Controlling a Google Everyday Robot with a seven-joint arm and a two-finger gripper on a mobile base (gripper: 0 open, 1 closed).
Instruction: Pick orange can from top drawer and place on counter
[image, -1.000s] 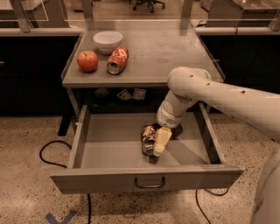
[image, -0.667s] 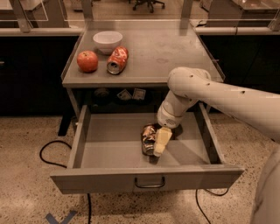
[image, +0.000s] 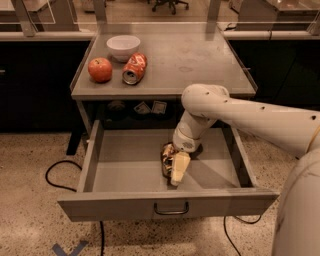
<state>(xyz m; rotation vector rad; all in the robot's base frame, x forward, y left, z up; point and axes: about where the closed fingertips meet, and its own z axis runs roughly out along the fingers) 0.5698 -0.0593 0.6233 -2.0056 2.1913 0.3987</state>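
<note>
The top drawer (image: 125, 165) stands pulled out below the counter (image: 200, 60). The orange can (image: 164, 156), dull brownish with silvery patches, lies near the middle of the drawer floor. My gripper (image: 171, 172) reaches down into the drawer from the right and is open over the can. One pale finger (image: 179, 168) lies along the can's right side; the other is hidden behind it. The can rests low in the drawer.
On the counter's left part are a white bowl (image: 123, 46), a red apple (image: 100, 69) and a brighter red-orange can (image: 134, 68) lying on its side. The drawer's handle (image: 171, 209) faces front. A black cable (image: 60, 175) lies on the floor at the left.
</note>
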